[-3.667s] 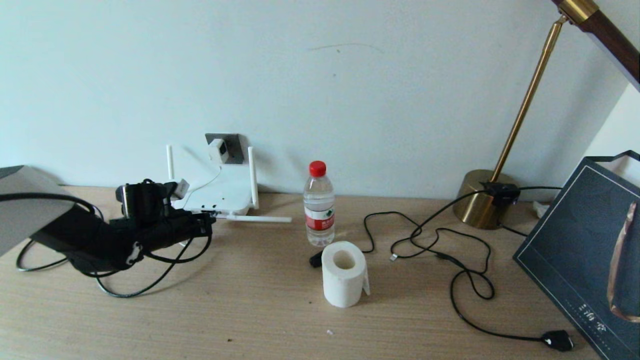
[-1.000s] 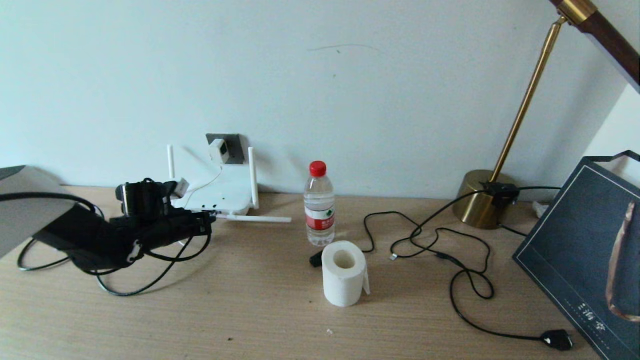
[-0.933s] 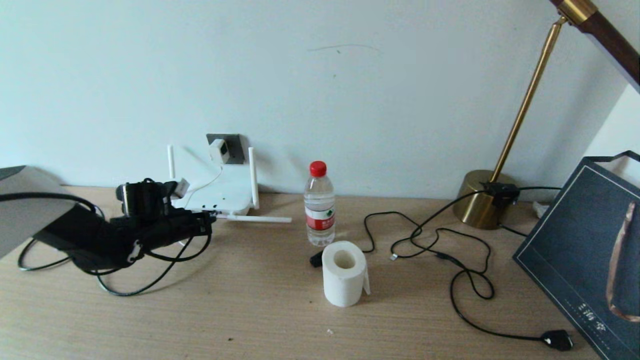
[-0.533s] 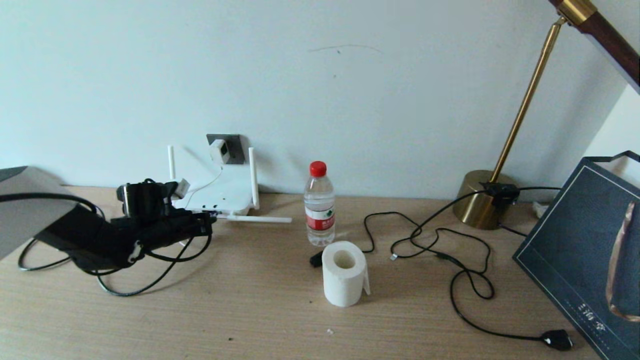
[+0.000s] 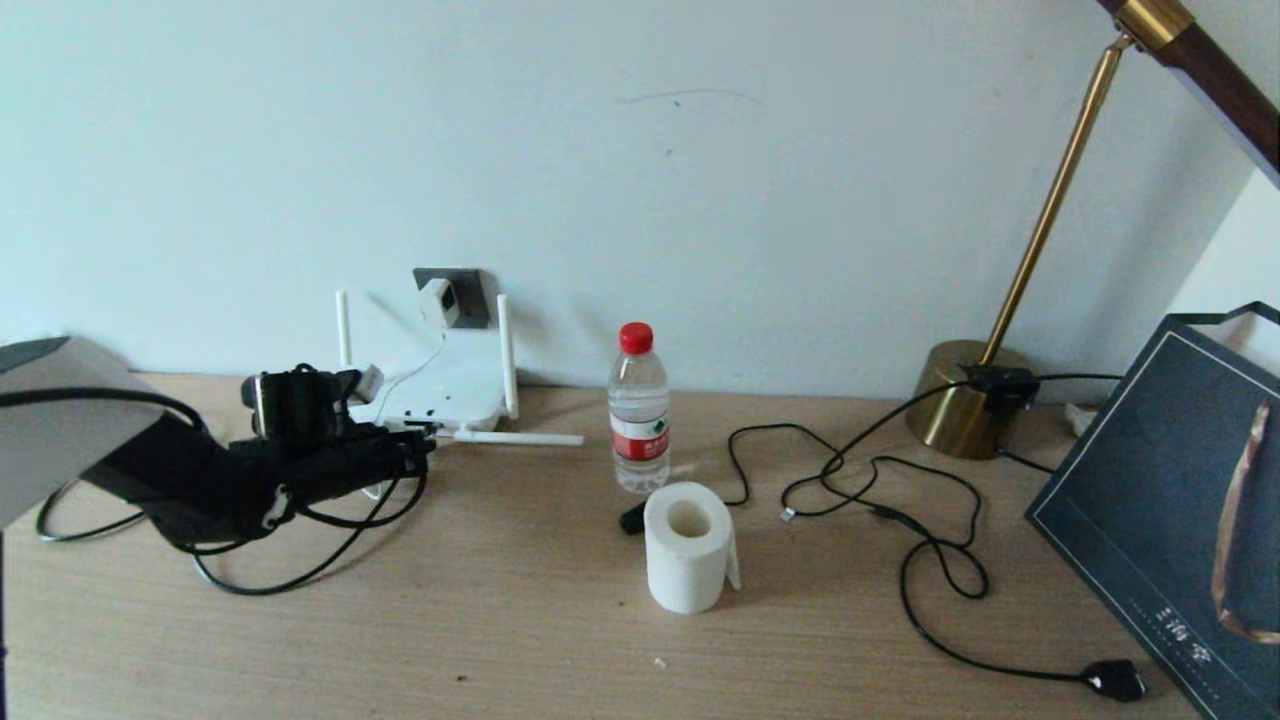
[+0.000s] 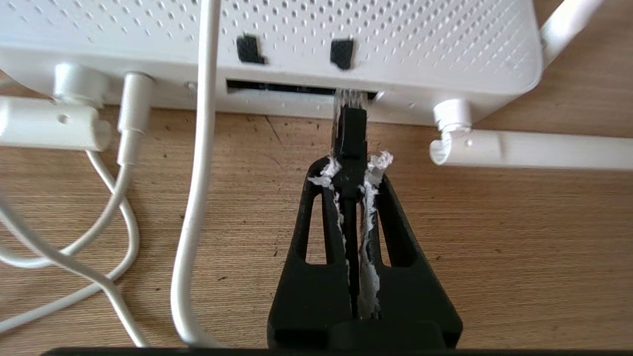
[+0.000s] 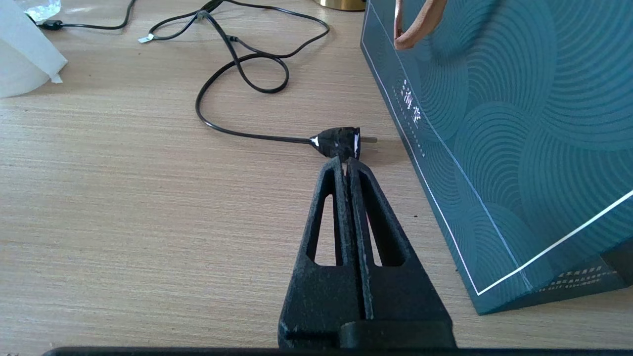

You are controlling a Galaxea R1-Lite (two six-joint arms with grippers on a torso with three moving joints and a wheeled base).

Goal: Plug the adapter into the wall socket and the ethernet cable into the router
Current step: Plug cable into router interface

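Observation:
The white router lies against the wall under the dark wall socket. The white adapter sits in that socket, and its thin white cord runs down over the router. My left gripper is shut on the ethernet cable just behind its plug. The clear tip is at the mouth of the router's dark port slot; I cannot tell how deep it sits. The rest of the black cable loops on the desk. My right gripper is shut and empty, low over the desk.
A water bottle and a paper roll stand mid-desk. One router antenna lies flat. The brass lamp base, its black cord and plug lie at the right, beside a teal gift bag.
My left gripper has edged slightly forward and to the right, toward the router's front, with the ethernet cable in it. Nothing else on the desk has moved.

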